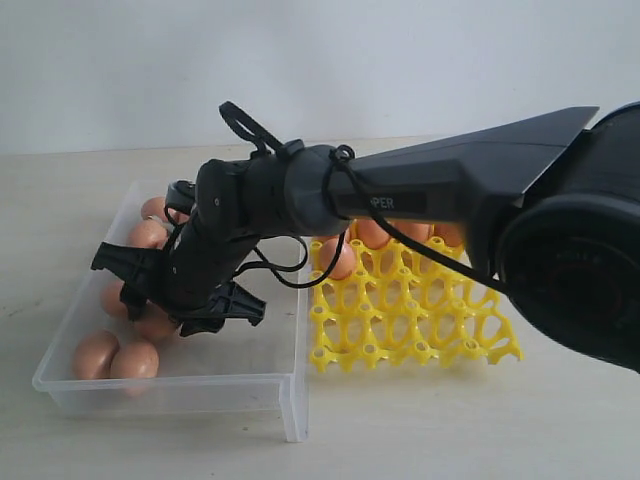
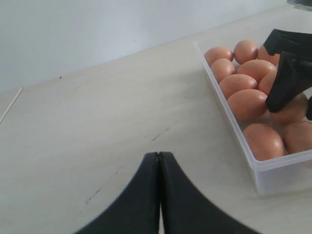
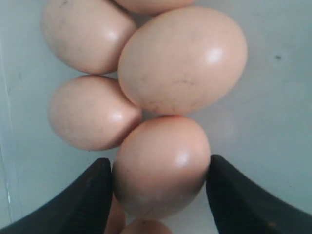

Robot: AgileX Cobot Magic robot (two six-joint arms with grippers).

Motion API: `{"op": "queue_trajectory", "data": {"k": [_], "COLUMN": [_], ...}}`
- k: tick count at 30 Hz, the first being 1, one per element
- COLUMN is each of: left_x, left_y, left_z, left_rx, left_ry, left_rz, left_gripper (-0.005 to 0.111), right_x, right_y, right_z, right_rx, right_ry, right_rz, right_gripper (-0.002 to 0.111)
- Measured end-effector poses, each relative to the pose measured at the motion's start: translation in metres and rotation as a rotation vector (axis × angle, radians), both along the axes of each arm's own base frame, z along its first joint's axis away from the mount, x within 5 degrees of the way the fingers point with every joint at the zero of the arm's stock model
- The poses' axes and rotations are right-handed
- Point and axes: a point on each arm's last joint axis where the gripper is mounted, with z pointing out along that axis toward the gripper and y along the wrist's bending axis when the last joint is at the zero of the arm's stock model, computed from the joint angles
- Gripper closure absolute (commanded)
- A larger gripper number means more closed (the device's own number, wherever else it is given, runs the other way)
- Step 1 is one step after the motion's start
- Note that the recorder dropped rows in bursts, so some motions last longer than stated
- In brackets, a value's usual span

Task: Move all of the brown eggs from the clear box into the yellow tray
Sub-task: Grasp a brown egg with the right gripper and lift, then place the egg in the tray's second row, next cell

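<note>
Several brown eggs (image 1: 96, 354) lie in the clear box (image 1: 170, 386) on the left. My right gripper (image 1: 172, 300) hangs low inside the box, open. Its jaws stand on either side of one brown egg (image 3: 163, 180), very close to its flanks, and that egg rests among others (image 3: 183, 61). The yellow tray (image 1: 420, 315) sits right of the box, with a few eggs (image 1: 372, 234) in its back row. My left gripper (image 2: 159, 156) is shut and empty over bare table beside the box (image 2: 273, 168); it does not show in the exterior view.
The right arm (image 1: 450, 185) reaches across the tray's back row and hides part of it. From the left wrist view, the right gripper's fingers (image 2: 287, 78) show over the eggs (image 2: 246, 103). A light tabletop (image 2: 97, 122) stretches away from the box's outer wall.
</note>
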Motion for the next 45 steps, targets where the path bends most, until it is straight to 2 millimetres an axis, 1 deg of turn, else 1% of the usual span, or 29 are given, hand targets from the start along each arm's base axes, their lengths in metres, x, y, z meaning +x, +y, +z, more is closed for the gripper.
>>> {"op": "queue_trajectory", "data": {"k": [1,3,4,7,10,13,15,17,18,22,25,27,30,34,39,45], "left_x": [0.0,0.0,0.0,0.0,0.0,0.0,0.0,0.0,0.0,0.0,0.0,0.0,0.0,0.0,0.0,0.0], "left_y": [0.0,0.0,0.0,0.0,0.0,0.0,0.0,0.0,0.0,0.0,0.0,0.0,0.0,0.0,0.0,0.0], "left_z": [0.0,0.0,0.0,0.0,0.0,0.0,0.0,0.0,0.0,0.0,0.0,0.0,0.0,0.0,0.0,0.0], "left_rx": [0.0,0.0,0.0,0.0,0.0,0.0,0.0,0.0,0.0,0.0,0.0,0.0,0.0,0.0,0.0,0.0], "left_ry": [0.0,0.0,0.0,0.0,0.0,0.0,0.0,0.0,0.0,0.0,0.0,0.0,0.0,0.0,0.0,0.0], "left_rz": [0.0,0.0,0.0,0.0,0.0,0.0,0.0,0.0,0.0,0.0,0.0,0.0,0.0,0.0,0.0,0.0], "left_gripper": [0.107,0.107,0.107,0.107,0.107,0.107,0.107,0.107,0.107,0.107,0.107,0.107,0.107,0.107,0.107,0.107], "right_x": [0.0,0.002,0.002,0.003,0.003,0.001,-0.004,-0.011,-0.016,-0.027,-0.033,-0.034,-0.032,-0.028,-0.016,-0.006], "right_y": [0.0,0.001,0.001,0.001,0.001,-0.001,-0.005,-0.012,-0.017,-0.037,-0.056,-0.07,-0.093,-0.122,-0.157,-0.189], "right_z": [0.0,-0.001,-0.001,-0.002,-0.001,0.004,0.012,0.022,0.023,0.049,0.065,0.068,0.069,0.065,0.054,0.043], "right_rx": [0.002,0.003,0.001,-0.006,-0.017,-0.028,-0.033,-0.023,-0.021,0.048,0.026,-0.023,-0.087,-0.149,-0.201,-0.25], "right_ry": [-0.001,-0.01,-0.013,-0.026,-0.047,-0.1,-0.174,-0.295,-0.343,-0.601,-0.741,-0.809,-0.869,-0.898,-0.887,-0.87], "right_rz": [-0.002,-0.003,-0.001,0.005,0.033,0.063,0.09,0.126,0.143,0.199,0.274,0.331,0.38,0.395,0.333,0.281], "right_gripper": [0.058,0.069,0.081,0.108,0.108,0.108,0.108,0.108,0.108,0.108,0.108,0.108,0.108,0.108,0.108,0.108]}}
